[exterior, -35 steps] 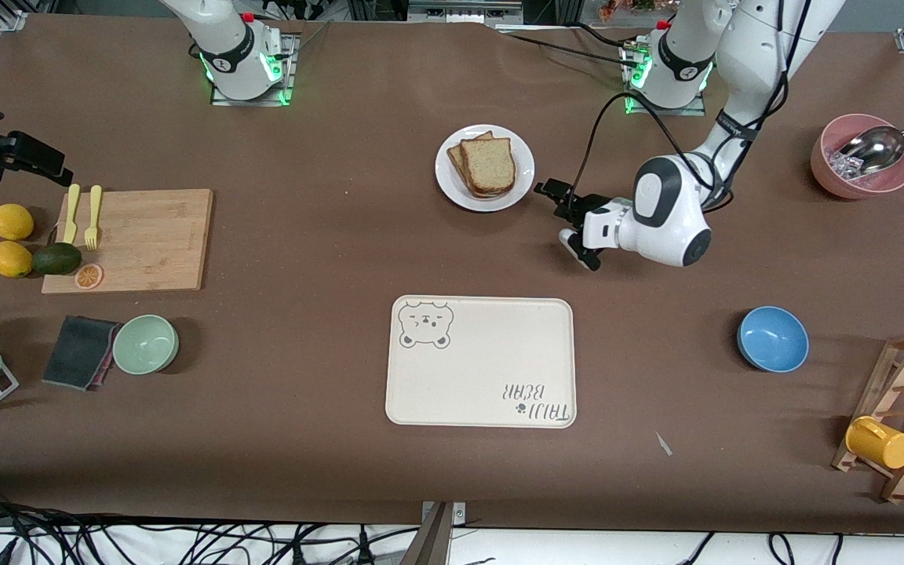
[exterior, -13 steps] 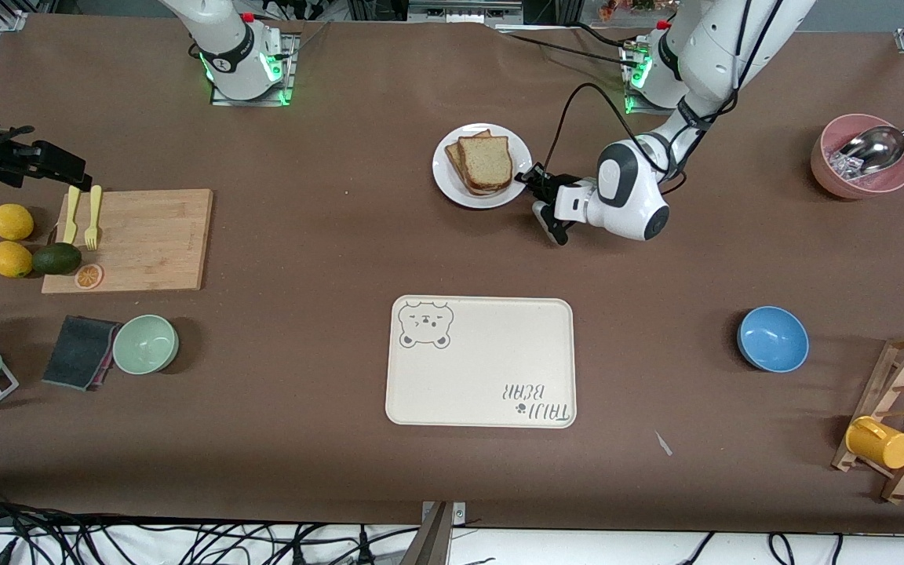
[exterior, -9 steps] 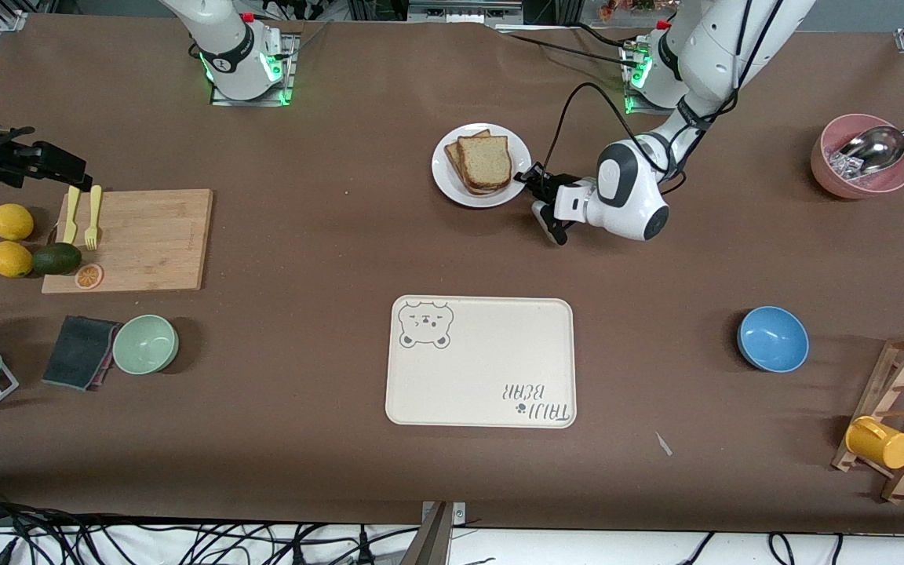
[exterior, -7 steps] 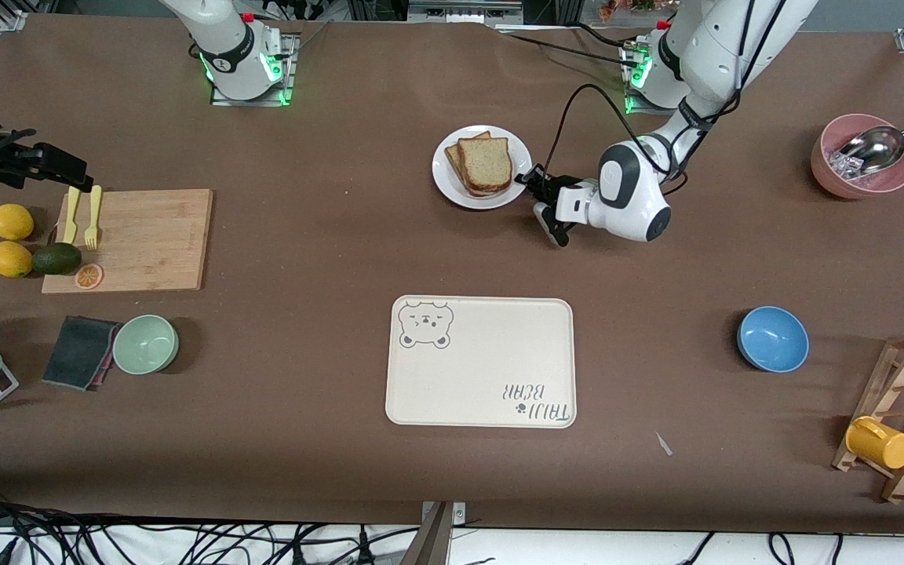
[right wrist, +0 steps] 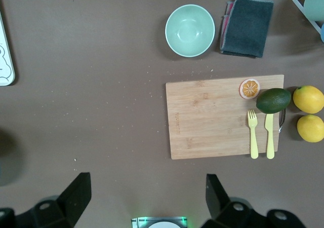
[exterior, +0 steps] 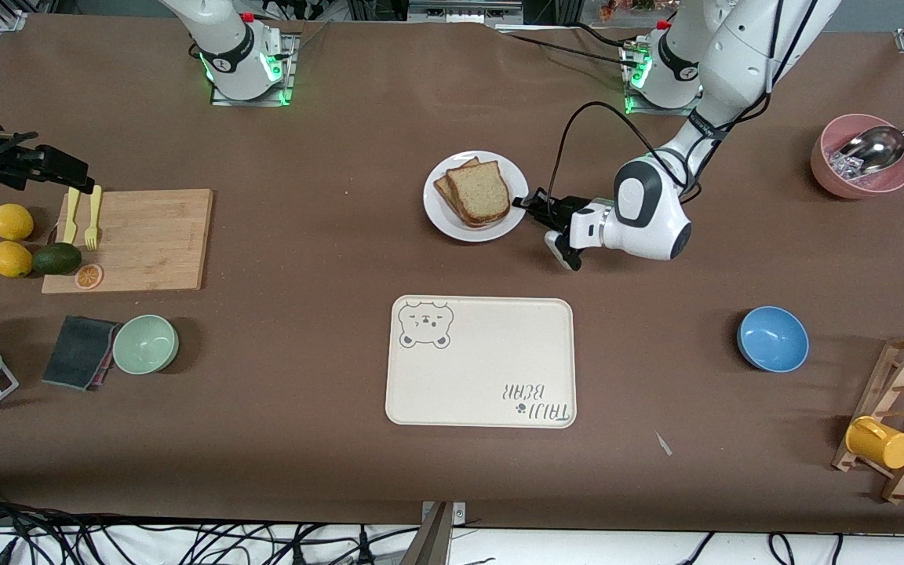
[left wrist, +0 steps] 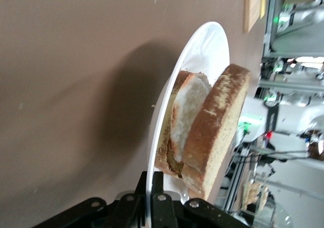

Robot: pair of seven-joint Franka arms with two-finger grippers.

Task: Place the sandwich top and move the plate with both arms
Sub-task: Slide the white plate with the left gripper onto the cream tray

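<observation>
A robotics lab staged as a kitchen; two white arms bolted on metal base plates [exterior: 250,98] at twelve o'clock, green status lights lit; a brown paper-covered table [exterior: 326,259]; loose black cables [exterior: 146,541] tangled at six o'clock; aluminium framing [exterior: 464,9] at twelve; kitchen props: cutting board [exterior: 134,239], bowls, mug rack [exterior: 903,416].
</observation>
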